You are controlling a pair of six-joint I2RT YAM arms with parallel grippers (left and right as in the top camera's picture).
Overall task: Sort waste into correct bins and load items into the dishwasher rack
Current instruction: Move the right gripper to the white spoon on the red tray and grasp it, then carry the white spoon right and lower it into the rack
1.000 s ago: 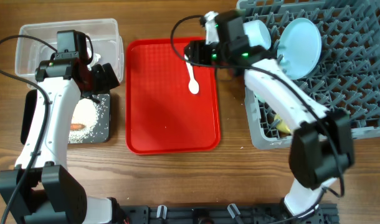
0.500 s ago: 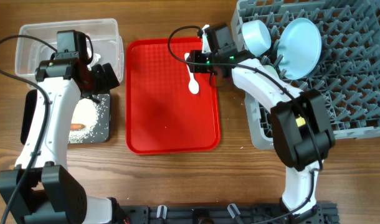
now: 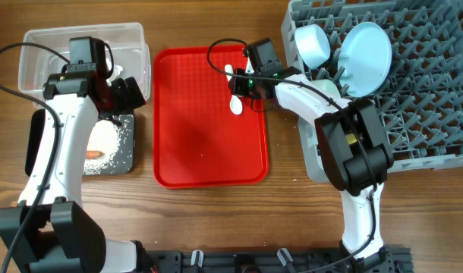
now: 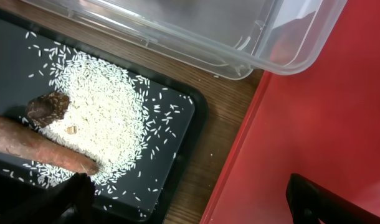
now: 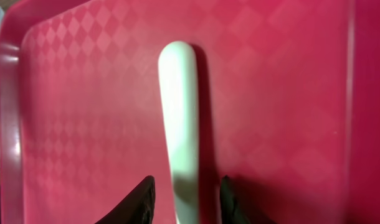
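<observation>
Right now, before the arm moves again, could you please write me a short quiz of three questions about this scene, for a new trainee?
1. True or false: the white spoon lies on the red tray.
2. The rice grains lie in: A the clear tub; B the black tray; C the dishwasher rack.
3. Fill the gap with open or shut: the right end effector is ___, with one finger on each side of the spoon's handle.

Key: 1 true; 2 B; 3 open.
</observation>
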